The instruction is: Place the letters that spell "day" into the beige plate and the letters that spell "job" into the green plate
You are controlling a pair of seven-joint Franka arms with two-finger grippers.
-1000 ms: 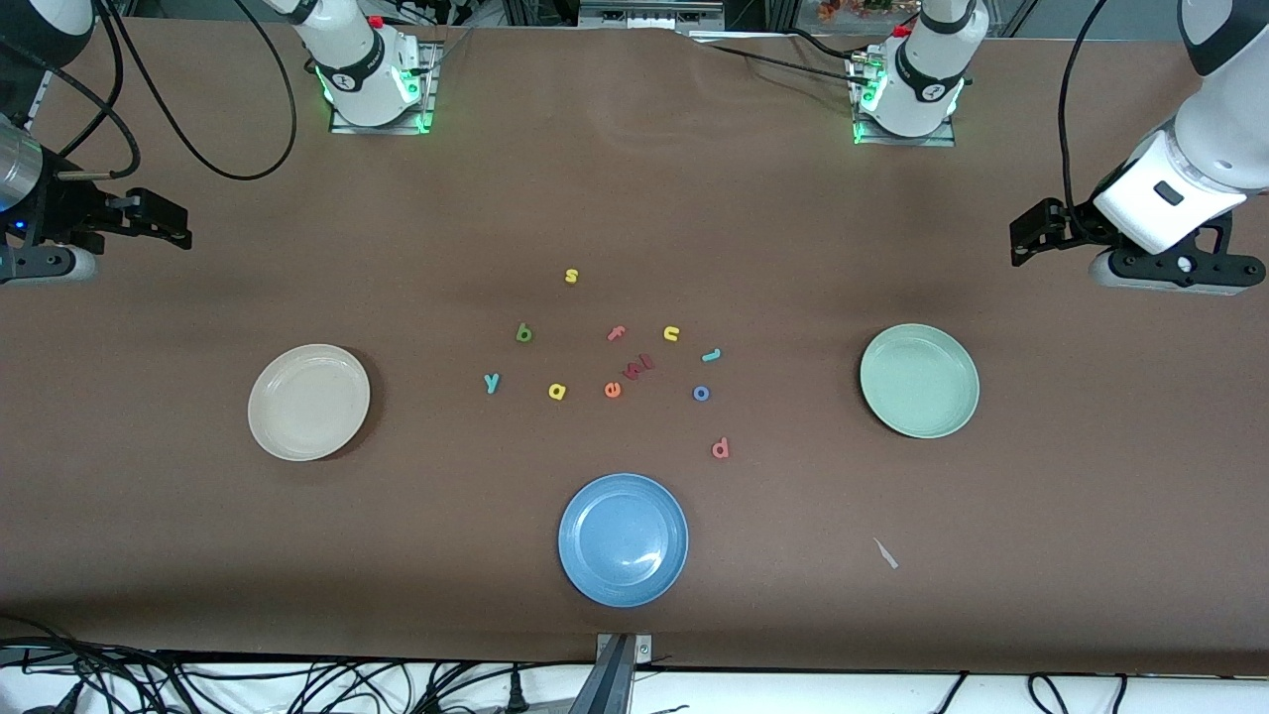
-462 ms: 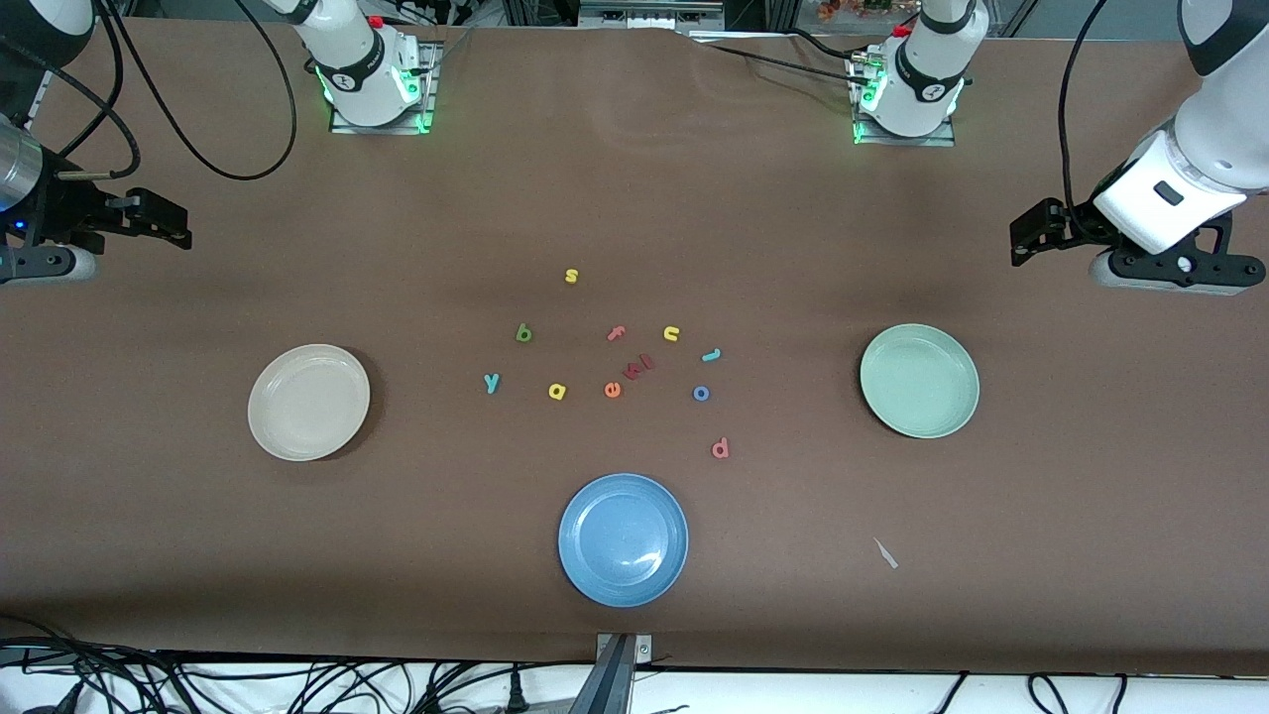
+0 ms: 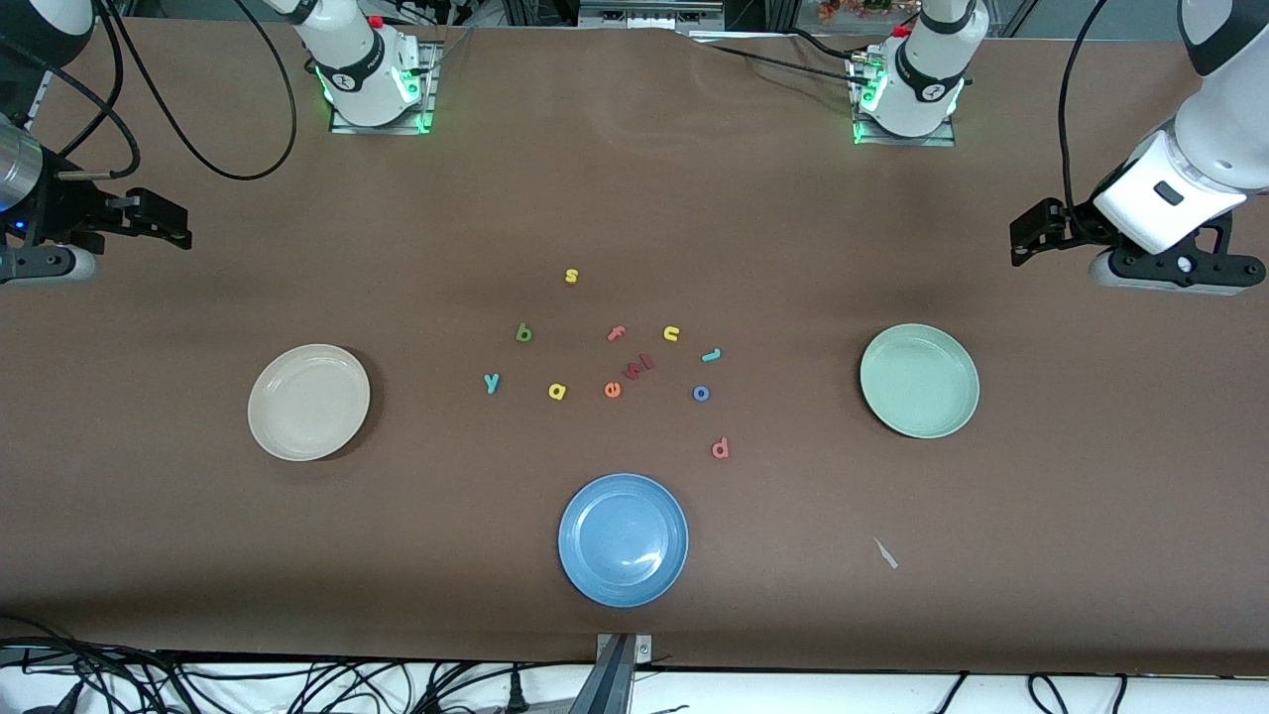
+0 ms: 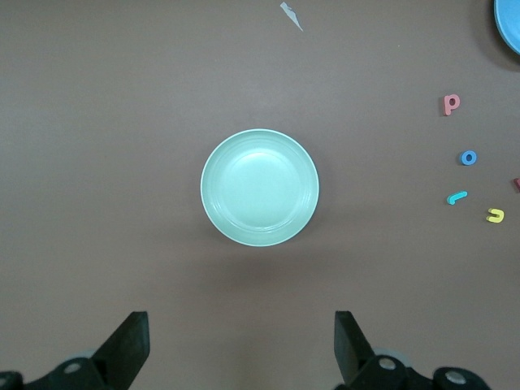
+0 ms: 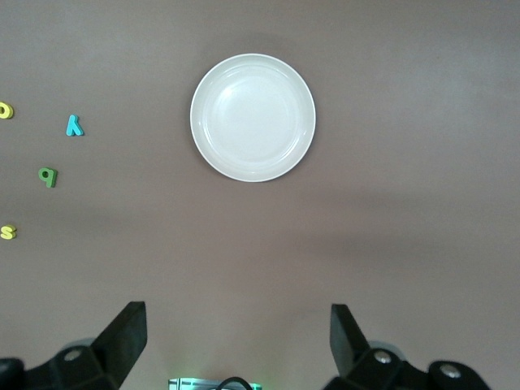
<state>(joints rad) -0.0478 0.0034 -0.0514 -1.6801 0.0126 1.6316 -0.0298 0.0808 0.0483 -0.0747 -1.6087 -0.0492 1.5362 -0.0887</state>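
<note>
The left pincer (image 3: 1026, 243) hangs wide open and empty over the table (image 3: 198, 555) at the left arm's end, above bare cloth near the green plate (image 3: 919, 381). The right pincer (image 3: 164, 223) hangs equally spread and empty at the right arm's end, near the beige plate (image 3: 308, 402). Both plates are empty.

The letters lie loose in the middle of the table, between the two plates. The teal y (image 3: 492, 382), yellow a (image 3: 557, 391) and green b (image 3: 523, 333) sit toward the beige plate; the blue o (image 3: 701, 393), teal j (image 3: 711, 354) and red d (image 3: 721, 448) sit toward the green plate. Among them lie an orange e (image 3: 613, 390), a dark red pair (image 3: 637, 367), a pink f (image 3: 617, 333), a yellow u (image 3: 671, 333) and a yellow s (image 3: 571, 276). No letter touches another except the dark red pair, which sit just beside the e. An empty blue plate (image 3: 623, 538) stands toward the table's front edge, near the d. A small pale scrap (image 3: 885, 553) lies near that edge too.
</note>
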